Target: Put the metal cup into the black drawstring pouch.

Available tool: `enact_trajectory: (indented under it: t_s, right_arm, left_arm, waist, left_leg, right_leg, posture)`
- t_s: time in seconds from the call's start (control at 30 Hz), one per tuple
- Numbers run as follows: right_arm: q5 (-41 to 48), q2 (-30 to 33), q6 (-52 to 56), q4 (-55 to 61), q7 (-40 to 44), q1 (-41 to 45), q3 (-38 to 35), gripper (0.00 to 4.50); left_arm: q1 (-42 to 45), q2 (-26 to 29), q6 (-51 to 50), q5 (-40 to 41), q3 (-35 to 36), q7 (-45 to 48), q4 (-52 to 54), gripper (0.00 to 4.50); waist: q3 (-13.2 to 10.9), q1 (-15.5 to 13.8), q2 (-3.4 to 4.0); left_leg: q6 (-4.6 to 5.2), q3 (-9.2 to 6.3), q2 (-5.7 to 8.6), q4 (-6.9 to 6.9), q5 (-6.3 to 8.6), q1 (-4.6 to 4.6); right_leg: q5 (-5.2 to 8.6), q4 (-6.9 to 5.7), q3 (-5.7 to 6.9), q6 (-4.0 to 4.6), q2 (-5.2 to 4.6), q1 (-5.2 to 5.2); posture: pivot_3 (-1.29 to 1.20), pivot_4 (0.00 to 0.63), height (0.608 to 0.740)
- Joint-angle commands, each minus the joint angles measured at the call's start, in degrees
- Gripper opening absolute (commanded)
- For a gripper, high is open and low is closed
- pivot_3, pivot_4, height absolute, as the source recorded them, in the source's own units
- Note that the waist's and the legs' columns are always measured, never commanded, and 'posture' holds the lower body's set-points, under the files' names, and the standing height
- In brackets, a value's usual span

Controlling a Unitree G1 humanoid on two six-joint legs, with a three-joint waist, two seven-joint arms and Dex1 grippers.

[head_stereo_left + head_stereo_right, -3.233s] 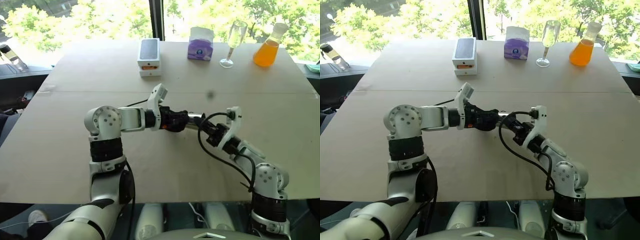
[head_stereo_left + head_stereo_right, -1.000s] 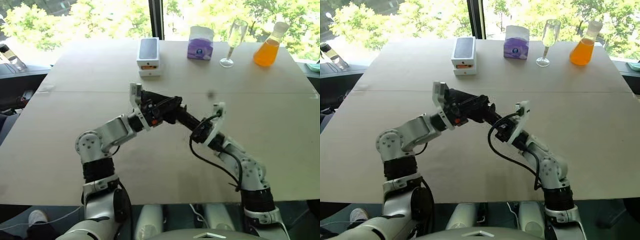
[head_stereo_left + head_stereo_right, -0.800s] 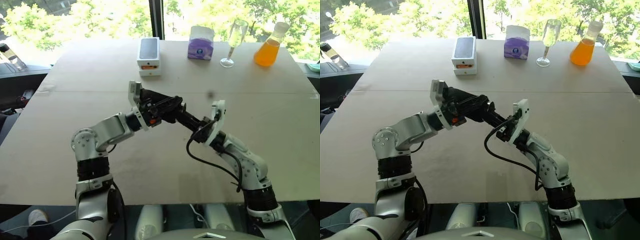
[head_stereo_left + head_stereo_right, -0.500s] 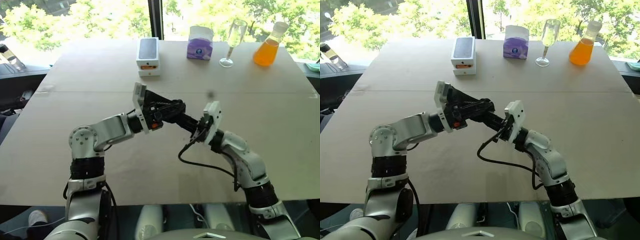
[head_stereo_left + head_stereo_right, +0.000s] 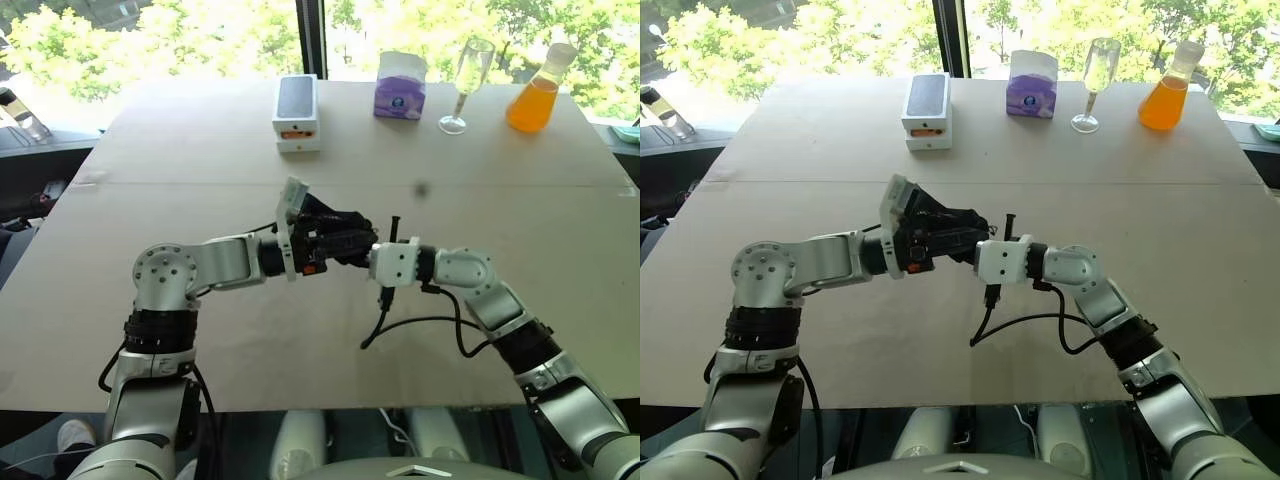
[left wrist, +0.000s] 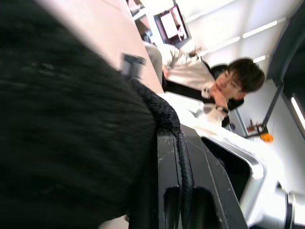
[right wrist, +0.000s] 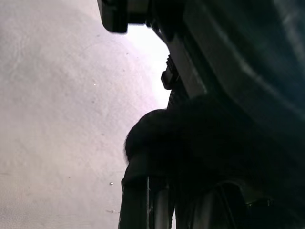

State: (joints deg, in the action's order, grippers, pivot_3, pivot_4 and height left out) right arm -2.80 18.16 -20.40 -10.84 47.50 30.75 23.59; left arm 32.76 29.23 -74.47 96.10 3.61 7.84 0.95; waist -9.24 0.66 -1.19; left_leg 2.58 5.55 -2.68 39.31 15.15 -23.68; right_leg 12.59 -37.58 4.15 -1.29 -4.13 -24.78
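Since a second ago our right wrist has rolled over and both hands have gone from an angled meeting to a more level one, still well above the table (image 5: pixel 120 300), fingers facing each other. Our left gripper (image 5: pixel 352 243) is closed on the black drawstring pouch (image 5: pixel 338 238), whose cloth bulges just ahead of its fingers, the cord (image 6: pixel 178 143) running down between them in the left wrist view. Our right gripper (image 5: pixel 368 255) is closed too, its fingertips buried in the same dark fabric; what it pinches we cannot tell. We cannot make out the metal cup; we judge it is already inside the pouch, between the two sets of fingers.

The risk now is at the mouth. If the left fingers let go before the cord is drawn, or the right hand pulls away with cloth caught, the pouch could tip and the cup slide out onto the table. The right arm's loose cable (image 5: pixel 400 325) hanging under the fingers could also snag.
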Motion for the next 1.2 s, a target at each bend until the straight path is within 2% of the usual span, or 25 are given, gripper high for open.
enact_trajectory:
  t_s: [0.03,0.13,0.37,0.5,0.63,0.8,0.93,1.03,1.13,1.2]
  right_arm:
    - [11.9,-3.0,11.2,3.7,3.4,-1.8,-3.5,0.03]
    - [22.5,-3.1,23.1,7.4,6.9,-4.3,-6.8,0.03]
    - [33.0,-3.7,38.5,7.2,7.0,-5.2,-12.9,0.03]
    - [30.6,-4.9,40.4,6.8,4.7,-4.7,-12.0,0.03]
    - [21.9,-8.4,35.5,5.0,1.1,-4.0,-6.3,0.03]
    - [10.2,-10.1,26.4,0.7,-3.7,-3.3,-1.3,0.03]
    - [5.4,-8.9,21.9,0.4,-5.0,-3.8,-0.8,0.03]
    - [4.9,-7.3,22.8,0.5,-4.1,-4.5,-1.7,0.03]
    - [2.9,-4.9,22.6,0.5,-4.2,-4.9,-1.8,0.92]
    - [1.0,-4.1,22.2,1.7,-6.6,-5.2,-2.6,1.83]
  left_arm:
    - [0.9,0.1,-0.8,1.0,-0.7,5.1,5.0,0.00]
    - [-0.9,2.0,-1.3,-0.1,-0.2,7.0,6.3,0.00]
    - [-3.4,5.1,-1.5,-2.8,-0.4,11.1,9.1,0.00]
    - [-3.3,3.6,0.0,-4.6,-0.9,10.9,9.5,0.00]
    - [-2.0,-2.8,4.2,-9.0,-2.1,8.1,8.9,0.00]
    - [-2.6,-7.4,6.5,-11.2,-1.3,3.8,8.1,0.00]
    - [-3.9,-7.9,6.4,-14.9,-0.8,1.4,8.1,0.00]
    - [-4.9,-6.2,7.7,-21.0,-1.5,3.4,8.4,0.00]
    - [-5.3,-4.2,9.7,-27.2,-2.7,6.2,8.7,0.00]
    - [-5.7,-2.9,10.9,-31.0,-4.2,9.1,9.1,0.00]
  waist:
    - [0.0,0.0,0.00]
    - [0.0,0.0,0.01]
    - [0.0,0.0,0.04]
    - [0.0,0.0,0.05]
    - [0.0,0.0,0.04]
    - [0.0,0.0,0.04]
    - [0.0,0.1,0.04]
    - [0.0,0.0,0.04]
    - [0.0,0.1,0.04]
    - [0.0,0.1,0.04]
  left_leg:
    - [0.00,0.00,-0.06,0.00,0.00,0.00]
    - [0.00,-0.01,-0.13,0.01,0.00,0.01]
    - [0.00,-0.01,-0.15,0.00,0.00,0.04]
    - [0.01,0.00,-0.12,0.00,0.01,0.02]
    - [0.01,0.00,-0.06,0.00,0.01,0.02]
    - [0.01,-0.01,-0.01,0.00,0.01,0.01]
    - [0.01,0.00,-0.03,0.00,0.01,0.01]
    - [0.01,0.01,-0.02,0.00,0.00,0.03]
    - [0.00,0.03,0.01,0.00,0.00,0.05]
    - [0.00,0.04,0.03,0.00,0.00,0.04]
  right_leg:
    - [0.00,0.00,0.00,0.00,0.00,0.01]
    - [-0.01,0.00,0.00,0.01,-0.01,0.02]
    - [0.00,-0.05,-0.01,0.02,-0.01,0.02]
    - [0.00,-0.04,-0.02,0.02,-0.01,0.02]
    - [0.00,-0.03,-0.02,0.01,-0.02,0.02]
    - [0.00,-0.03,-0.05,0.01,0.00,0.00]
    - [0.00,-0.03,-0.05,0.01,-0.01,0.00]
    - [0.00,-0.04,-0.03,0.01,-0.01,0.02]
    - [0.00,-0.05,-0.03,0.01,0.00,0.02]
    - [0.00,-0.04,-0.02,0.01,0.01,0.01]
  posture:
    - [0.00,0.150,0.737]
    - [0.00,0.150,0.737]
    - [0.00,0.150,0.737]
    - [0.00,0.150,0.737]
    - [0.00,0.150,0.737]
    - [0.00,0.150,0.737]
    - [0.00,0.150,0.737]
    - [0.00,0.150,0.737]
    - [0.00,0.150,0.737]
    - [0.00,0.150,0.737]
